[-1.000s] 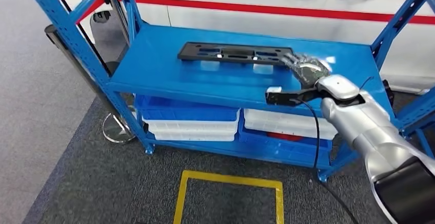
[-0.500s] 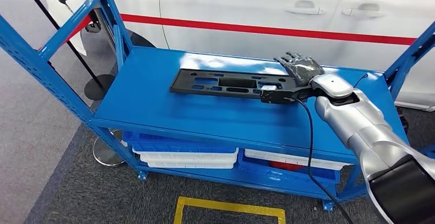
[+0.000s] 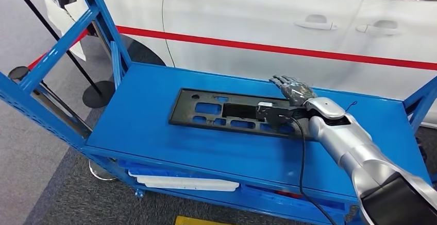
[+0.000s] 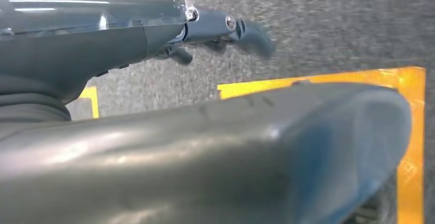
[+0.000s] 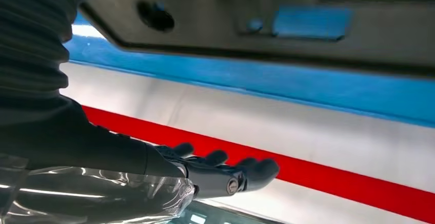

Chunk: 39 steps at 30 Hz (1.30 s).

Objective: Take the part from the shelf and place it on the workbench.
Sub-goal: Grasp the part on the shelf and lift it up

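A flat black plastic part (image 3: 227,113) with several cut-outs lies on the top level of the blue shelf (image 3: 149,137). My right hand (image 3: 292,88) hovers at the part's right end, near its far corner, fingers stretched out toward the car and holding nothing. The right wrist view shows those fingers (image 5: 220,170) spread and bare, with the part (image 5: 256,24) close beside the hand. My left hand (image 4: 220,29) hangs over grey carpet, its fingers loose and nothing in them.
A white car (image 3: 257,19) with a red barrier belt in front stands right behind the shelf. Blue uprights (image 3: 56,55) frame the shelf's left side. White bins (image 3: 185,183) sit on the lower level. A black stand base (image 3: 98,93) is at the left. A yellow floor line (image 4: 410,147) runs below my left hand.
The whole picture has shifted: the camera has come nearer and higher over the shelf. My right hand stays at the part's right end, now reaching a little past its far edge.
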Each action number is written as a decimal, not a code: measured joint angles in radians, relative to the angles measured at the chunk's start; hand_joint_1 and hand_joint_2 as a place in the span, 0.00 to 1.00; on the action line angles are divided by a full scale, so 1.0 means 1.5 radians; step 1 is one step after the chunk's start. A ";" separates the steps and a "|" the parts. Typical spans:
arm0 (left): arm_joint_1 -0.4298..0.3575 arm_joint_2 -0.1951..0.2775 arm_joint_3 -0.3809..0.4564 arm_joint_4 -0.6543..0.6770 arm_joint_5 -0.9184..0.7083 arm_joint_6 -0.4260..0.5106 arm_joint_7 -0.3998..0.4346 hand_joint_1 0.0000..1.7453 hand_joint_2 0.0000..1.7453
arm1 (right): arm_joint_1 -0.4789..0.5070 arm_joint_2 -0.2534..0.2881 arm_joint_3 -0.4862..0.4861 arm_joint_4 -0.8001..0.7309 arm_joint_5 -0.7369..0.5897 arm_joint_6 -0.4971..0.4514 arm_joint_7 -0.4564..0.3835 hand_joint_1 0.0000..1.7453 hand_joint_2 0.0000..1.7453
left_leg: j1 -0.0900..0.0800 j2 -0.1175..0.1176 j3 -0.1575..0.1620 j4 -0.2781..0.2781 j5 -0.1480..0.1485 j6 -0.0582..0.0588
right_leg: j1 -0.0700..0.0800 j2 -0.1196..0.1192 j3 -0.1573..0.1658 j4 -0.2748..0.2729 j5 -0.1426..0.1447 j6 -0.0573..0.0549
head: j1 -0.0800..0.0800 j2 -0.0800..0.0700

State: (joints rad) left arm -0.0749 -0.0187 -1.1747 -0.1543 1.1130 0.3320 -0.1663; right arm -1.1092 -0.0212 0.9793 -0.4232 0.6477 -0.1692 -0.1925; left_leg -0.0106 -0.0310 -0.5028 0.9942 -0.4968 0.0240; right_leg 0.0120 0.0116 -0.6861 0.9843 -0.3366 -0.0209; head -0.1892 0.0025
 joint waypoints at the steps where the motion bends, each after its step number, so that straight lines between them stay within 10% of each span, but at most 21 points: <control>1: -0.002 0.001 0.000 0.000 -0.001 0.000 0.001 0.00 0.00 | -0.001 0.002 -0.003 0.000 -0.003 0.003 -0.001 0.00 1.00 | -0.001 0.002 0.000 0.009 -0.004 -0.003 | -0.002 -0.001 0.007 -0.003 -0.003 -0.004 | 0.000 0.000; 6: -0.012 0.002 -0.004 0.000 -0.012 -0.003 0.010 0.00 0.00 | 0.012 0.018 -0.013 0.003 -0.020 0.025 -0.006 0.00 1.00 | 0.012 0.010 -0.093 0.174 -0.073 -0.025 | -0.011 0.000 0.029 -0.008 -0.018 -0.008 | -0.001 0.000; 10: -0.012 0.004 -0.006 0.000 -0.013 0.000 0.019 0.00 0.00 | 0.026 0.025 -0.018 0.008 -0.021 0.016 -0.001 0.00 1.00 | 0.022 0.015 -0.079 0.081 0.011 -0.041 | -0.018 0.000 0.041 0.005 -0.035 0.003 | -0.001 0.000; 13: -0.014 0.004 -0.006 0.000 -0.013 0.000 0.023 0.00 0.00 | 0.026 0.027 -0.023 0.011 -0.021 0.012 0.000 0.00 1.00 | 0.020 0.016 -0.058 0.010 0.036 -0.031 | -0.018 0.001 0.039 0.013 -0.042 0.014 | -0.001 0.000; 17: -0.014 0.005 -0.007 0.000 -0.012 0.000 0.028 0.00 0.00 | 0.026 0.027 -0.028 0.014 -0.020 0.012 0.000 0.00 1.00 | 0.018 0.016 -0.058 0.008 0.045 -0.018 | -0.014 -0.001 0.038 0.014 -0.043 -0.002 | 0.000 0.000; 21: -0.015 0.005 -0.007 0.000 -0.012 -0.002 0.029 0.00 0.00 | 0.026 0.027 -0.030 0.017 -0.020 0.009 -0.002 0.00 1.00 | 0.014 0.015 -0.059 0.008 0.046 -0.011 | -0.017 -0.001 0.040 0.010 -0.039 0.002 | -0.001 0.000; 28: -0.017 0.006 -0.019 0.000 -0.021 -0.005 0.015 0.00 0.00 | 0.025 0.027 -0.036 0.019 -0.020 0.008 -0.005 0.00 1.00 | 0.011 0.015 -0.061 0.009 0.046 -0.007 | -0.021 -0.001 0.041 0.004 -0.036 0.027 | -0.001 0.000; 39: -0.019 0.008 -0.020 0.000 -0.008 0.000 -0.057 0.00 0.00 | 0.025 0.027 -0.036 0.020 0.007 -0.036 -0.011 0.00 1.00 | 0.011 0.015 -0.061 0.009 0.046 -0.007 | -0.021 -0.001 0.038 0.008 -0.036 0.030 | -0.001 0.000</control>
State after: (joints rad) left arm -0.1035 -0.0060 -1.2039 -0.1541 1.1016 0.3326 -0.2522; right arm -1.0723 0.0190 0.9256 -0.3930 0.6588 -0.2234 -0.2096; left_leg 0.0062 -0.0080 -0.5939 1.0074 -0.4273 0.0131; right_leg -0.0194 0.0105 -0.6284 0.9960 -0.3913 0.0245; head -0.1900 0.0023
